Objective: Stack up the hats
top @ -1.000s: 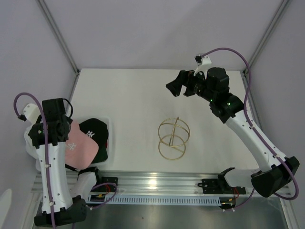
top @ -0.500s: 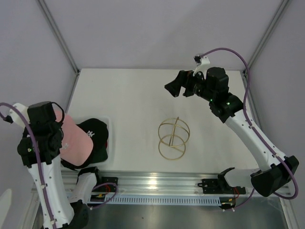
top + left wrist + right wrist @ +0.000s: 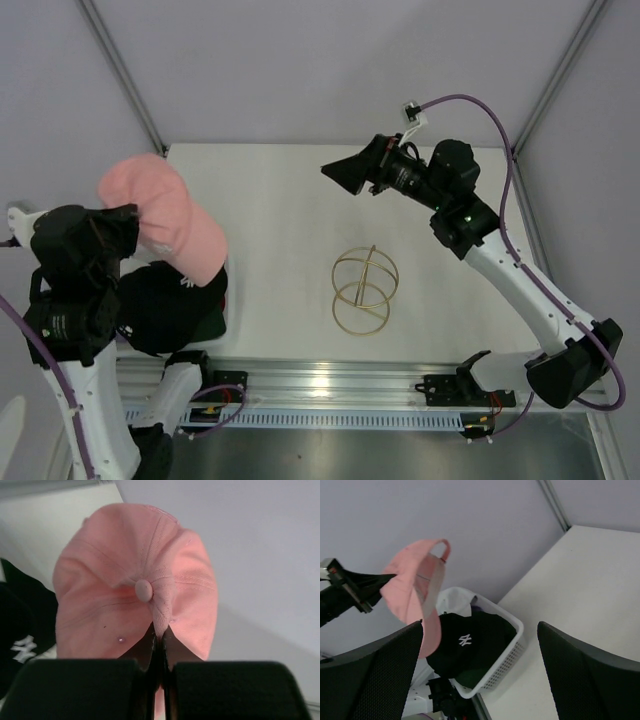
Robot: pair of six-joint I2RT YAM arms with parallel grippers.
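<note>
Pink hat [image 3: 165, 220]: aloft above the white mesh basket [image 3: 514, 647], crown pinched beside its button
Left jaws: closed tight on a fold of the hat's crown
Right jaws: spread wide, empty, high over the far surface [image 3: 280, 200]
Black hat [image 3: 470, 645]: in the basket, logo up

Soft, even white light fills every view, leaving only faint shadows on the table [image 3: 280, 220] and a bright glare streak along the metal rail [image 3: 330, 378] at its near edge. In the wrist views the pink cap [image 3: 135, 595] is fairly sharp, while the dark fingers [image 3: 80, 690] of the left gripper [image 3: 159, 645] and right gripper [image 3: 480, 625] sit near the lens, their edges fairly crisp.
</note>
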